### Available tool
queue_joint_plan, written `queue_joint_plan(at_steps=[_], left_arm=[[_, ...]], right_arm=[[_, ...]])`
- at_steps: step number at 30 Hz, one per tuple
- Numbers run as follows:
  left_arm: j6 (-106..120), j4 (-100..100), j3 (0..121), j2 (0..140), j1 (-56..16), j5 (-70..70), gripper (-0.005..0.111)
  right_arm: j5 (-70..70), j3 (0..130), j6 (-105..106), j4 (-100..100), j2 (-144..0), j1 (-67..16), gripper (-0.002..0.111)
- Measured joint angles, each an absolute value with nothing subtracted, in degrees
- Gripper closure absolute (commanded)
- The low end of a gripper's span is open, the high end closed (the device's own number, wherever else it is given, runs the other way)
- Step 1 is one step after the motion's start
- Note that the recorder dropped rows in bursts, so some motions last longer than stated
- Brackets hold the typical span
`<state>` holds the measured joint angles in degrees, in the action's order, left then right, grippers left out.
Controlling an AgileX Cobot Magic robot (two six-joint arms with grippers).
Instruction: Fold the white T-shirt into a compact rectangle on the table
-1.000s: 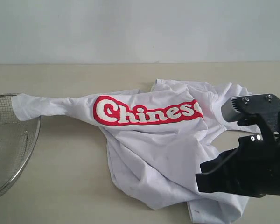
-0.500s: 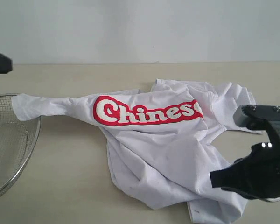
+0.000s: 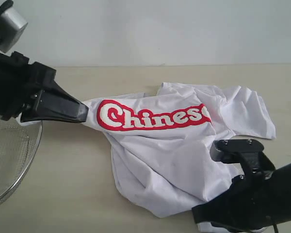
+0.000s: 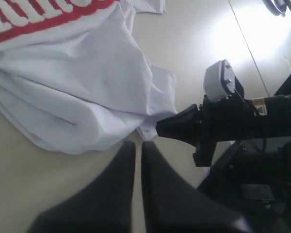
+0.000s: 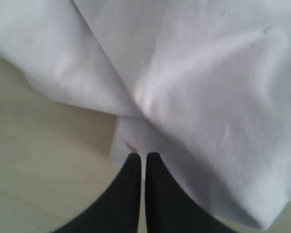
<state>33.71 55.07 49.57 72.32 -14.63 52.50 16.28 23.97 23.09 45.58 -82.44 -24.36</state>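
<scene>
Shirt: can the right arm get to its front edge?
Probably yes. The right gripper sits at the edge of the shirt with nothing between them. Its jaws look shut, so it would likely have to open first.

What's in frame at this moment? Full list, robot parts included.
white T-shirt: 1, white with red lettering, crumpled, centre to right of the table
table: 1, pale beige, under everything
wire-mesh basket: 1, metal, left edge of the exterior view
wall: 1, pale grey, behind the table
left gripper: 1, black, jaws close together, at the shirt's left end
right gripper: 1, black, jaws close together, at the shirt's lower right edge
</scene>
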Motion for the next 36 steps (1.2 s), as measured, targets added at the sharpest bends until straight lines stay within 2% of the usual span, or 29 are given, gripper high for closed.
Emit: queue_joint_plan(at_steps=[8, 21, 36], left_arm=[[33.94, 55.92, 49.08, 72.32, -16.12, 51.57, 0.102], [34.07, 55.92, 48.87, 72.32, -16.35, 51.44, 0.102], [34.07, 55.92, 48.87, 72.32, -16.35, 52.91, 0.102]], right_arm=[[12.49, 24.0, 23.18, 45.84, -88.77, -24.49, 0.108], [14.38, 24.57, 20.78, 42.38, -89.16, -24.49, 0.108], [17.09, 25.2, -20.93, 0.36, -88.81, -24.58, 0.108]])
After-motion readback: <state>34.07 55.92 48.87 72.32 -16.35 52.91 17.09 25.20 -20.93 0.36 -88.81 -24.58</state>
